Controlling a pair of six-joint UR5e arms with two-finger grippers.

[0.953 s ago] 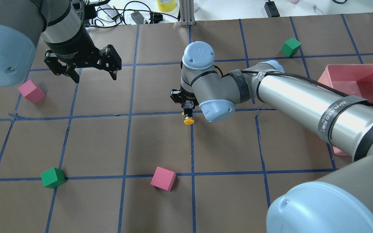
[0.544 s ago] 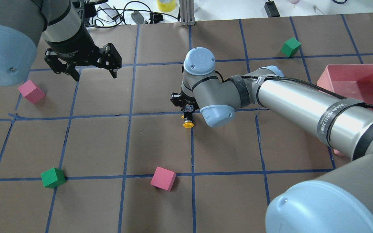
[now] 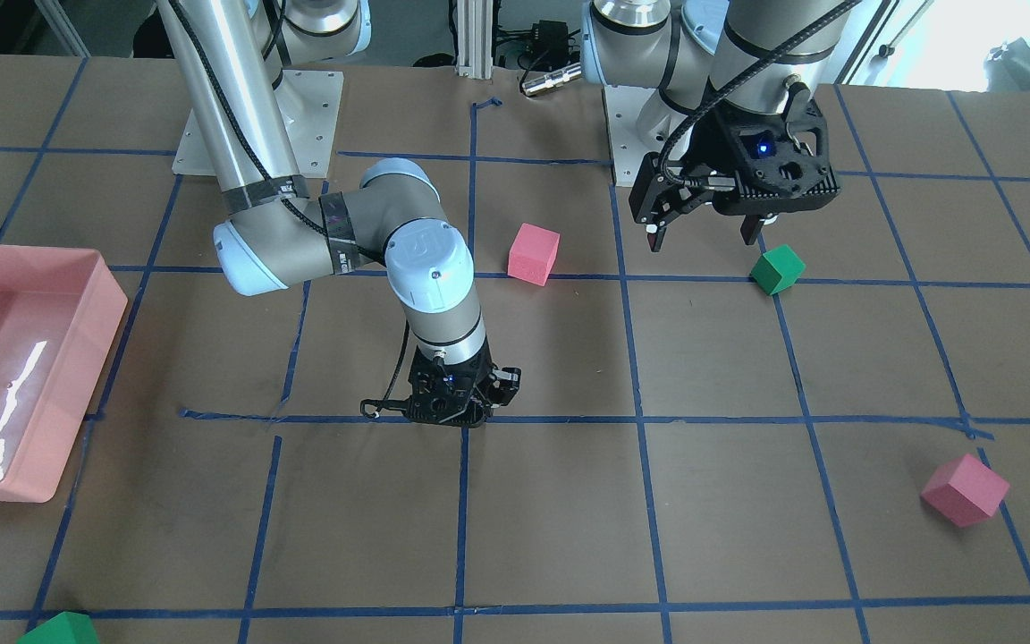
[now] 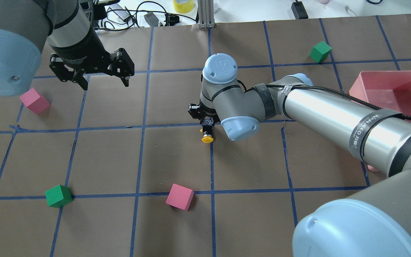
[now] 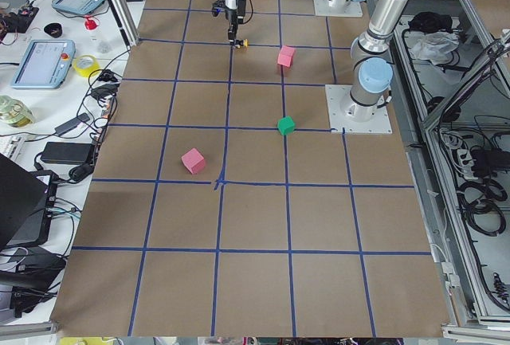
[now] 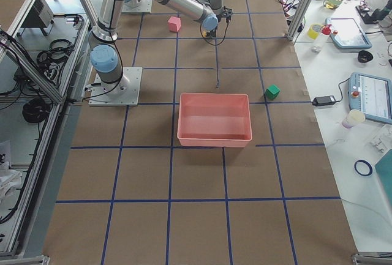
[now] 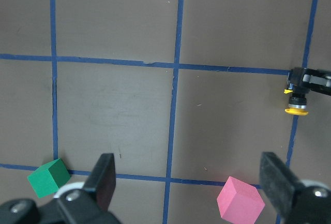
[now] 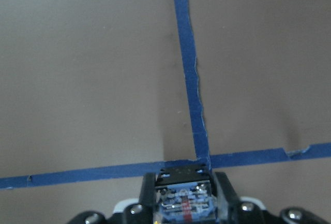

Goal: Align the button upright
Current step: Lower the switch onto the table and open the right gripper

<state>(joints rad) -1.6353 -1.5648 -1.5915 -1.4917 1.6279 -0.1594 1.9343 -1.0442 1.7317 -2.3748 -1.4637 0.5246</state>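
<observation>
Pinching the pale base block of the small yellow-capped, black-bodied push button point(image 4: 207, 136), the right end effector point(image 4: 207, 125) holds it sideways at the blue tape crossing point(image 8: 202, 160) in the middle of the brown tabletop point(image 4: 177, 160). The push button seems light and stiff, and its flat block is a surer place to hold than the smooth cap. The left end effector point(image 4: 105, 84) hangs spread and empty.

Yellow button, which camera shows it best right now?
The overhead exterior view: the button shows its yellow cap and black body sticking out of the right claw. The left wrist view shows it small at the edge, the right wrist view only its base, exterior left a speck; the others hide it.
</observation>
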